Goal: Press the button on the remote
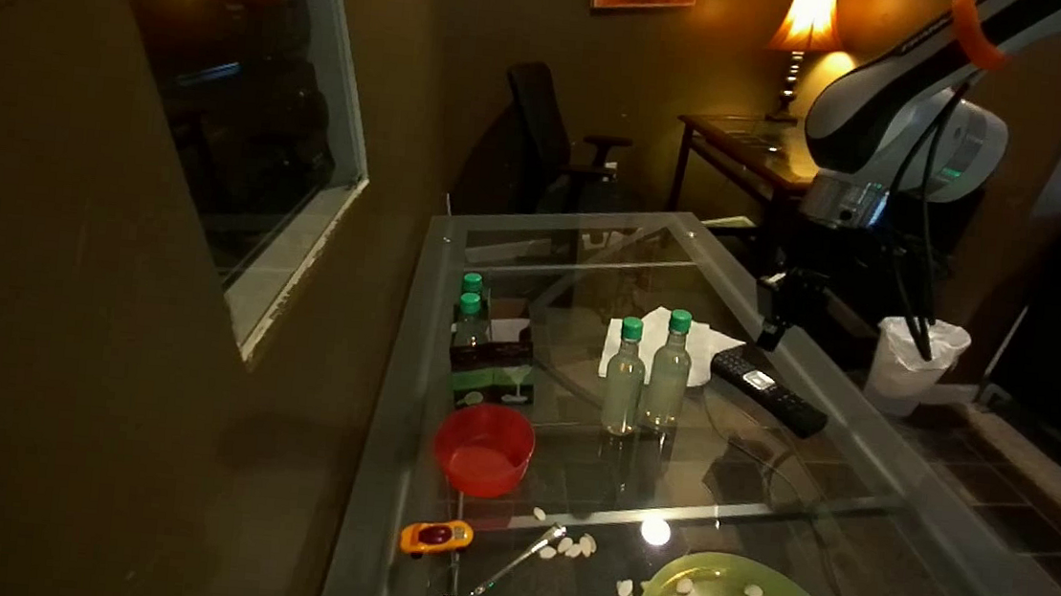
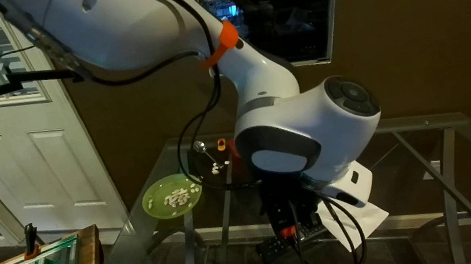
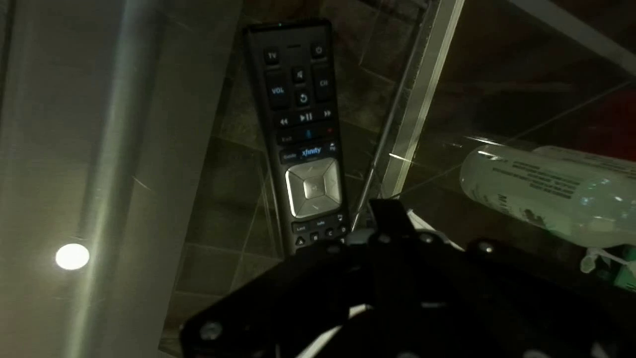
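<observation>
Our black, jointed gripper [image 3: 392,219], closed narrow, should centre over the slim, black plastic remote [image 3: 309,134], wrist view's upper middle, before we press straight down.

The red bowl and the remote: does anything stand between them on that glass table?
Yes: in an exterior view, two green-capped bottles stand between the red bowl and the remote.

The tool [image 2: 289,229] partly hides the remote [image 2: 274,249] in an exterior view.
</observation>
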`<move>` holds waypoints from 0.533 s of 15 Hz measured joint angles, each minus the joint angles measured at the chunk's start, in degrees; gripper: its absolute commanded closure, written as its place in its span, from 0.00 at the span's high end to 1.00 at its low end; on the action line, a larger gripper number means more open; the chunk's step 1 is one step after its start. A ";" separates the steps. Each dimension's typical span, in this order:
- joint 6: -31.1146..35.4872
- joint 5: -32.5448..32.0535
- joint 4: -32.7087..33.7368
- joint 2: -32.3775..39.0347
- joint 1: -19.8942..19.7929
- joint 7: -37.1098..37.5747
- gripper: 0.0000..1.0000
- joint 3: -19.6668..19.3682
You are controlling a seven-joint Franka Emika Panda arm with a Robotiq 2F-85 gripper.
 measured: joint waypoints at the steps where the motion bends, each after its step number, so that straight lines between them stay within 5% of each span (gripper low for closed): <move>1: 0.41 -0.51 -1.07 -1.20 0.15 0.06 0.00 -0.17; 8: 3.23 -3.70 -6.34 -5.32 1.68 1.88 0.01 -1.03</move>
